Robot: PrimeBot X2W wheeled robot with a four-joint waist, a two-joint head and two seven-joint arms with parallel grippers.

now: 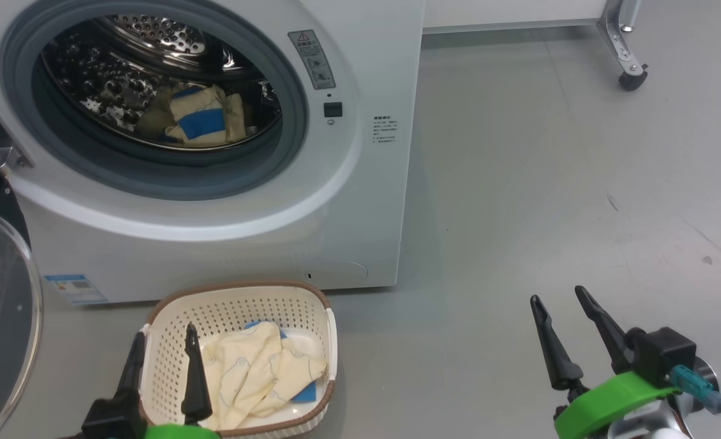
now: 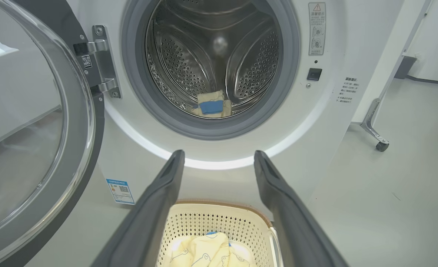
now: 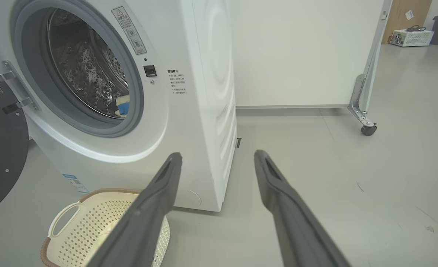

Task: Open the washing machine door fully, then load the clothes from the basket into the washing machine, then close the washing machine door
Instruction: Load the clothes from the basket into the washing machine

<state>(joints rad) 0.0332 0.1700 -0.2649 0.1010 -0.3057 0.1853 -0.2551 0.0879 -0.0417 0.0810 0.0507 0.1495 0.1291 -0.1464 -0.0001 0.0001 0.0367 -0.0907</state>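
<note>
Cream clothes [image 1: 257,372] sit in the basket [image 1: 238,285]; left gripper [image 1: 164,330] hangs wide open, empty, over its near rim; I'd drop straight in and pinch the thickest fold.

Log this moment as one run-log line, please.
black-rimmed round glass door open | cream-and-blue garment in steel drum | cream clothes in white perforated basket | left gripper open near basket | right gripper open

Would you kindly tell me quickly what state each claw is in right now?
Left claw: open, holding nothing, at the basket.
Right claw: open, holding nothing.
</note>
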